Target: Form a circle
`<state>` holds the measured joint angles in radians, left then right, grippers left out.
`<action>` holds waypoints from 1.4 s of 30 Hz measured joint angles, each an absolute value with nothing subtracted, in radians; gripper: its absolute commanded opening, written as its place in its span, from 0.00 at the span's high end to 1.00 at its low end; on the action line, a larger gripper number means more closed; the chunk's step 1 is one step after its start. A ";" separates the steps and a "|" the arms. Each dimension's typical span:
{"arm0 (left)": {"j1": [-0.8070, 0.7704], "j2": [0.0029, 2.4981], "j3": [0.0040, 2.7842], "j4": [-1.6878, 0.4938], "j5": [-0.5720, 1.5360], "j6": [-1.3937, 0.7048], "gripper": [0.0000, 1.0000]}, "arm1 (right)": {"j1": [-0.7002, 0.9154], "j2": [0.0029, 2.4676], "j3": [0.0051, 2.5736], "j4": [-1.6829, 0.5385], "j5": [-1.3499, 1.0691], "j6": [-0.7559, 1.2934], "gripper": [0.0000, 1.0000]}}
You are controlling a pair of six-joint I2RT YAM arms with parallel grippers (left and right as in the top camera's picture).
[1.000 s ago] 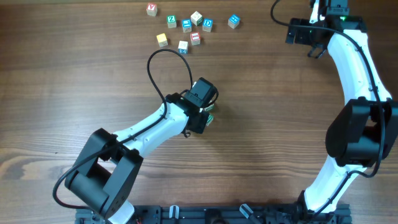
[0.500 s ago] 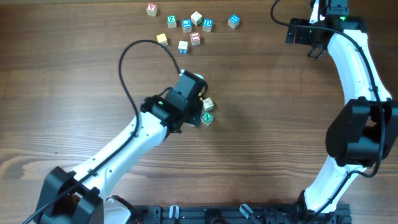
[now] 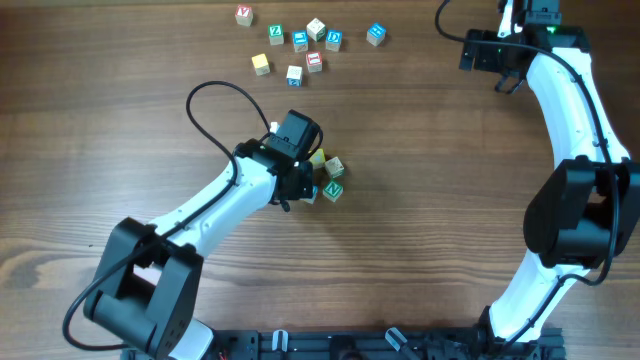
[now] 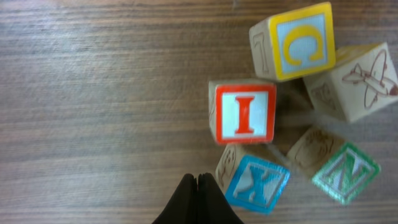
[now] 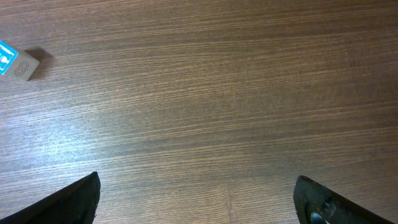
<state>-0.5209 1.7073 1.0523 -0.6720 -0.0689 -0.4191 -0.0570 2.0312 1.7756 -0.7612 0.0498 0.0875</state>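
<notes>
The circle (image 4: 292,115) is a tight ring of five letter cubes: yellow C (image 4: 301,42), pale airplane cube (image 4: 364,84), green N (image 4: 344,171), blue X (image 4: 256,185) and red I (image 4: 244,113). From overhead the ring (image 3: 330,178) sits mid-table, half hidden under my left wrist. My left gripper (image 4: 197,179) is shut and empty. Its tips sit just left of the blue X cube, close to it. My right gripper (image 5: 199,199) is open over bare wood at the far right back (image 3: 505,78), with nothing between its fingers.
A loose scatter of several similar letter cubes (image 3: 300,45) lies at the back of the table. One blue cube (image 5: 15,61) of it shows at the left edge of the right wrist view. The left arm's cable (image 3: 215,100) loops above the table.
The left gripper has shut with nothing in it, and the left arm has shifted off the cubes to their left, uncovering part of the ring. The right arm has not moved.
</notes>
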 measured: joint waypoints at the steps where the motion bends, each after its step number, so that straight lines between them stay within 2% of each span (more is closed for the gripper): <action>1: -0.521 1.714 1.052 -0.661 -0.069 -0.422 0.96 | -0.057 2.031 1.776 -0.761 0.050 0.088 0.00; 21: -0.521 1.750 1.052 -0.595 -0.027 -0.425 0.96 | -0.057 2.031 1.776 -0.762 0.050 0.088 0.00; 42: -0.521 1.740 1.052 -0.623 -0.001 -0.394 0.96 | -0.057 2.031 1.776 -0.762 0.050 0.088 0.01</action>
<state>-0.5209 1.7405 1.0515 -0.6231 -0.0013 -0.3939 -0.0570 2.0312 1.7756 -0.7616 0.0498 0.0875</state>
